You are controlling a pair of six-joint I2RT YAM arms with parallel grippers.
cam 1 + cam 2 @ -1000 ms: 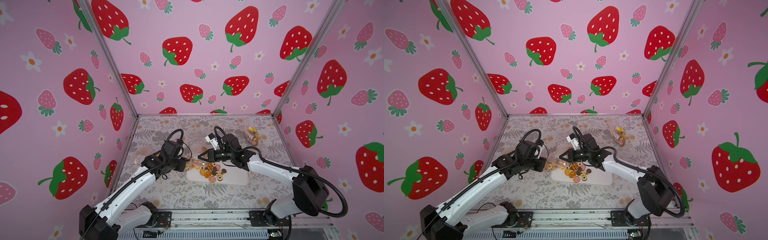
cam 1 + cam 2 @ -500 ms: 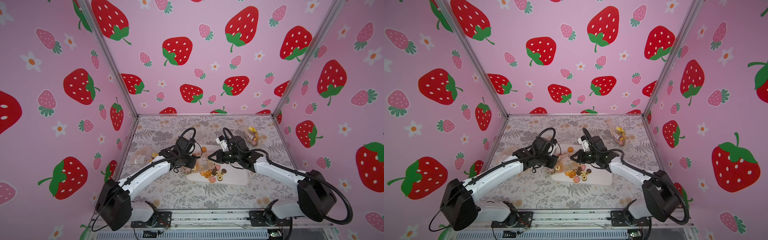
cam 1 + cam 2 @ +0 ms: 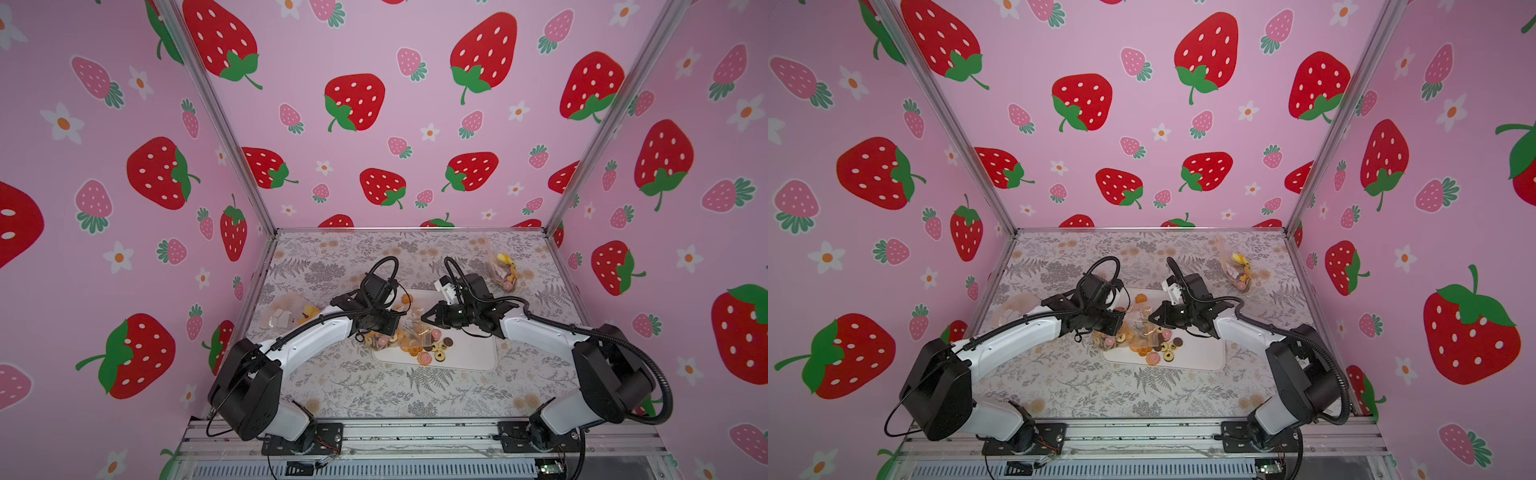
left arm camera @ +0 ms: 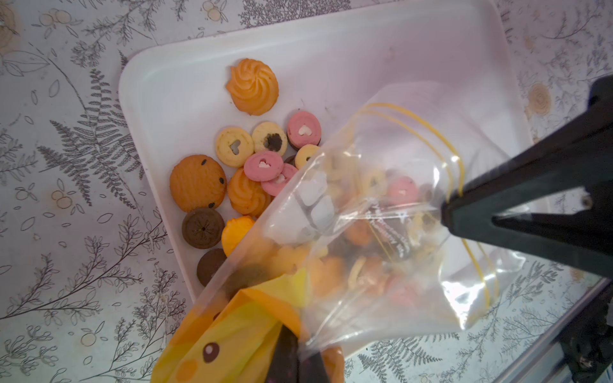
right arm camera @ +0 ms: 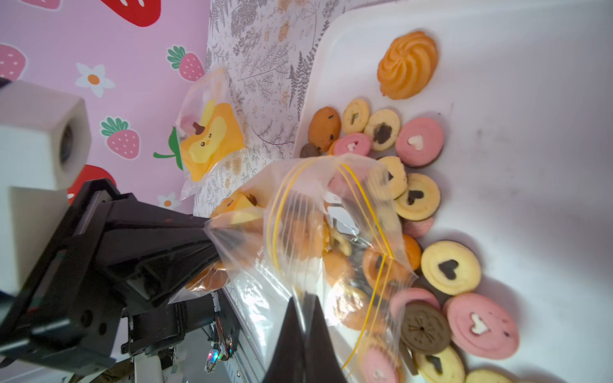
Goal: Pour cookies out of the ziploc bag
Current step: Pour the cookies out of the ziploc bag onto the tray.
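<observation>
Item 1. Spare bag (image 3: 286,313): clear, yellow label, lay on the table (image 3: 374,395) by the left wall, close beside the left arm.

Item 2. Left gripper (image 5: 212,237): jaws pinched tight on the closed, yellow-printed end of the ziploc bag (image 4: 381,232), at the tray's left edge.

Item 3. Ziploc bag: hung slack between the two grippers over the white tray (image 4: 365,49), its yellow-zip mouth gaping toward the tray.

Item 4. Cookies (image 4: 252,165): part of the lot lay heaped on the tray, just under and beside the mouth, between the grippers and touching neither. The rest sat inside the bag, below the left gripper's pinch. One orange swirl lay apart, farther back.

Item 5. Right gripper (image 4: 446,215): jaws closed narrow on the bag's rim at the zip line.

Item 6. Second spare bag (image 3: 505,272): lay on the table near the far right corner.
</observation>
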